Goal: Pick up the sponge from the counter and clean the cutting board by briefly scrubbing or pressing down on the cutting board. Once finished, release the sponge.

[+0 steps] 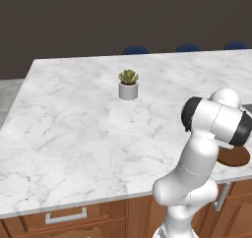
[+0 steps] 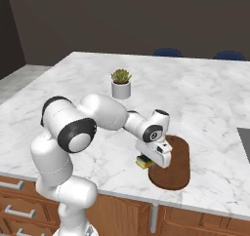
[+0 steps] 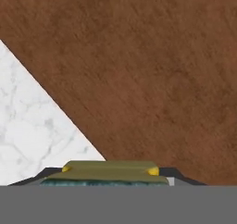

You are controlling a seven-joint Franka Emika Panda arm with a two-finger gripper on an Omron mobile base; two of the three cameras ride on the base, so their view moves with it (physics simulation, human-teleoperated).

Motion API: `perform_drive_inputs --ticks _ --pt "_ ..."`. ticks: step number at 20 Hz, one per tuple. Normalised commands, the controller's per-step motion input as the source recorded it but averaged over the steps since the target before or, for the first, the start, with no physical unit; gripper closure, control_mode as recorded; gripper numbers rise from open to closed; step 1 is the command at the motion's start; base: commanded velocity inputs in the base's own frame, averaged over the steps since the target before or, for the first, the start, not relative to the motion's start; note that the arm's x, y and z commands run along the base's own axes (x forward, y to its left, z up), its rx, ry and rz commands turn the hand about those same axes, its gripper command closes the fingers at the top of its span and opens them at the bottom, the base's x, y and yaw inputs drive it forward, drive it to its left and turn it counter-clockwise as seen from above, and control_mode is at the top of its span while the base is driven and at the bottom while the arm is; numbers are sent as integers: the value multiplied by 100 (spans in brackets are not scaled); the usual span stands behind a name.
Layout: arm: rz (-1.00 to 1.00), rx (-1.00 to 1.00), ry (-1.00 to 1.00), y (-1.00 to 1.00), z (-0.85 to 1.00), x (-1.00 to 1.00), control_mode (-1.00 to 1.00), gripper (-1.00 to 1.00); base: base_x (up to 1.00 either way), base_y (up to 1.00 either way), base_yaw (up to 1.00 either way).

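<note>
White marble counter (image 2: 205,103) carries the cutting board (image 2: 177,167) near its front edge. At the board's left edge, the gripper (image 2: 146,162) seems closed around the sponge (image 2: 143,162), held low.

potted succulent (image 1: 128,84), cutting board (image 1: 235,157) (partly hidden), counter (image 1: 74,124)

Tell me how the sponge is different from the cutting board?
The sponge is small, yellow and green; the cutting board is much bigger and dark reddish-brown. The sponge is a little block held in the hand; the cutting board is flat with rounded ends and lies on the counter.
</note>
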Motion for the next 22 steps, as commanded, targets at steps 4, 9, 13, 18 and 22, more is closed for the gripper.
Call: perform_drive_inputs --ticks 4,9,13,18,22 --pt "0 0 0 31 0 57 -100 100 0 0 0" --pt "0 -1 -1 66 0 20 -100 100 0 0 0" --pt "0 -7 -8 73 0 -21 -100 100 0 0 0" --pt "0 -8 -3 38 2 -50 -100 100 0 0 0" --pt "0 -4 -1 29 0 0 -100 100 0 0 0"
